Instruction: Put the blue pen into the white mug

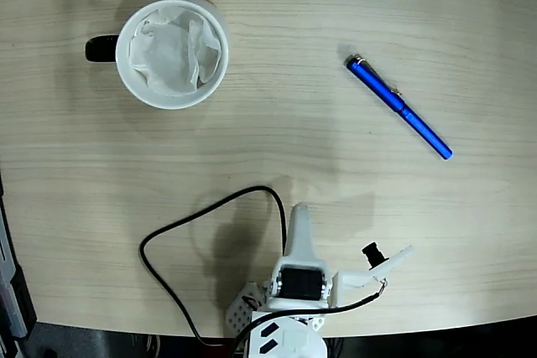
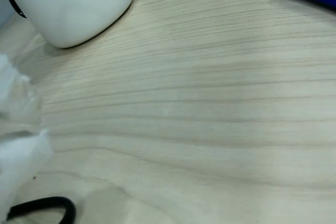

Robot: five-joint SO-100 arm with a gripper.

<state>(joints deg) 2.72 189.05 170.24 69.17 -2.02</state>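
The blue pen (image 1: 399,107) lies flat and diagonal at the right of the table (image 1: 277,165) in the fixed view, nothing near it, so I can approach freely. The white mug (image 1: 172,54) stands upright well to its left, mouth up, tissue inside. My claw (image 1: 336,245) sits low by the near edge, shut and empty.

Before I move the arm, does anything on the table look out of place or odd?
One thing: the white mug is stuffed with crumpled white paper, filling most of its opening, so the blue pen may not drop in deep. The pen lies flat and intact, well apart from the mug. Nothing looks spilled.
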